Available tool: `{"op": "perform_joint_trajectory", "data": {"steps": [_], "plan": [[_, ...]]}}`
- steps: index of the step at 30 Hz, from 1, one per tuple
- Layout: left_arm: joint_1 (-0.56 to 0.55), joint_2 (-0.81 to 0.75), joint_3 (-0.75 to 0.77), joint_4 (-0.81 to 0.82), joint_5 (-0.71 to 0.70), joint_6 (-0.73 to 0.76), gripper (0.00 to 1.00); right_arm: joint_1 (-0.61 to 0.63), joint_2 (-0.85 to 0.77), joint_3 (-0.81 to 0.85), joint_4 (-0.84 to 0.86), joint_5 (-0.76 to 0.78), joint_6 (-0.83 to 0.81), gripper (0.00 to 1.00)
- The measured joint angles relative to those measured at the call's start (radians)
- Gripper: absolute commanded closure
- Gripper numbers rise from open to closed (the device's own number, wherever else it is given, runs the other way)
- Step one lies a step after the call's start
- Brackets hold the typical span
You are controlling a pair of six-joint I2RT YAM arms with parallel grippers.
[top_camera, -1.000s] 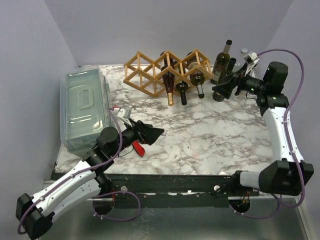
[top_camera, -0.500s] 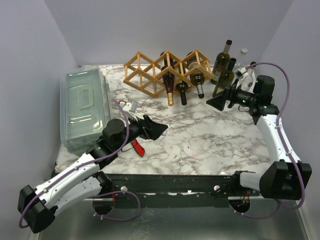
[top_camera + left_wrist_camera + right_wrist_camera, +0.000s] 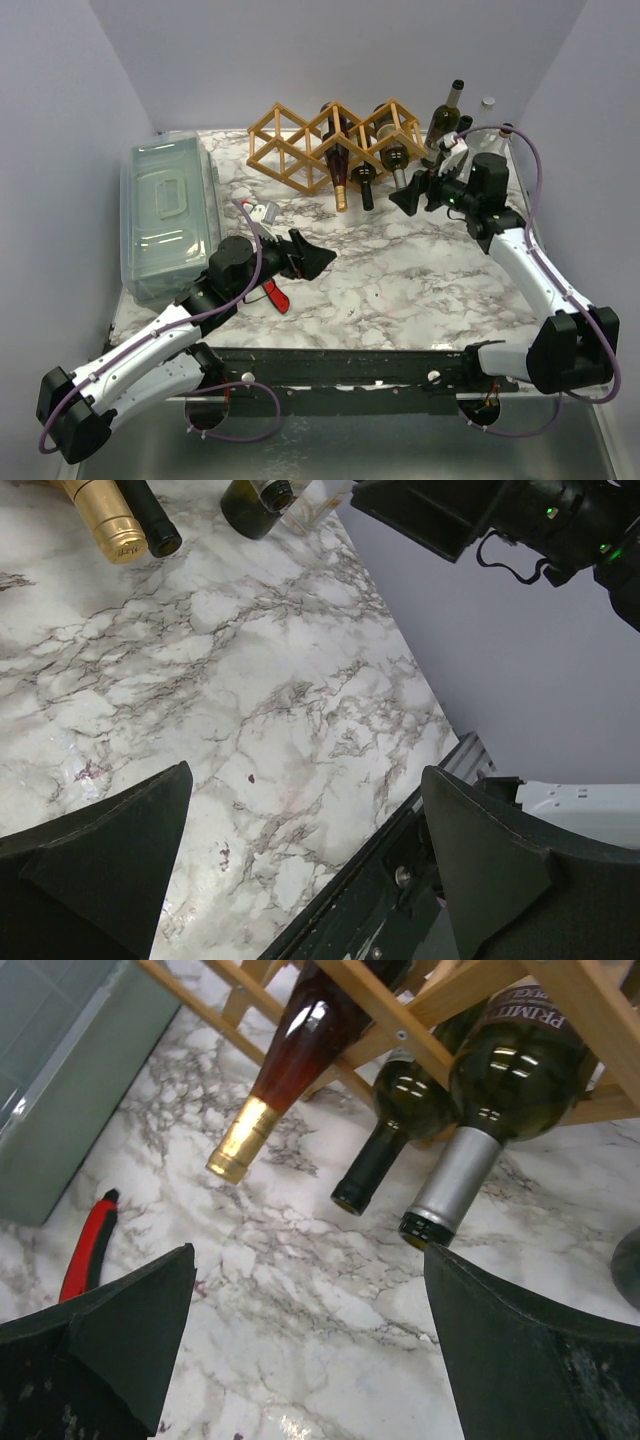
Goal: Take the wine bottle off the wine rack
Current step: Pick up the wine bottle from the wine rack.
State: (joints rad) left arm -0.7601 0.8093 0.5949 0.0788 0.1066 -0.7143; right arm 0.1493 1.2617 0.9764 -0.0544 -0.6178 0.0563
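The tan wooden lattice wine rack (image 3: 300, 140) stands at the back of the marble table and also shows in the right wrist view (image 3: 420, 1010). Three bottles lie in it, necks toward me: a gold-capped one (image 3: 280, 1070), a black-capped one (image 3: 395, 1125) and a silver-capped one (image 3: 480, 1110). My right gripper (image 3: 405, 197) is open and empty, just in front of the silver-capped neck (image 3: 400, 180). My left gripper (image 3: 315, 258) is open and empty, well above the table's middle.
A clear plastic lidded bin (image 3: 165, 215) sits at the left. A red-handled tool (image 3: 275, 297) lies near the left arm. Upright bottles (image 3: 445, 115) stand right of the rack behind the right arm. The table's front edge (image 3: 400, 820) runs nearer me than the left gripper.
My right gripper has moved left from beside the upright bottles to the front of the rack's right end. My left arm has shifted slightly right.
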Motion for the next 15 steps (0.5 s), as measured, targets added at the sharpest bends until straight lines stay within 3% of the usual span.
{"op": "perform_joint_trajectory", "data": {"steps": [15], "plan": [[0.0, -0.002, -0.001, -0.008, -0.011, -0.026, 0.01, 0.132, 0.189, 0.075, 0.088, 0.489, 0.172, 0.05]]}}
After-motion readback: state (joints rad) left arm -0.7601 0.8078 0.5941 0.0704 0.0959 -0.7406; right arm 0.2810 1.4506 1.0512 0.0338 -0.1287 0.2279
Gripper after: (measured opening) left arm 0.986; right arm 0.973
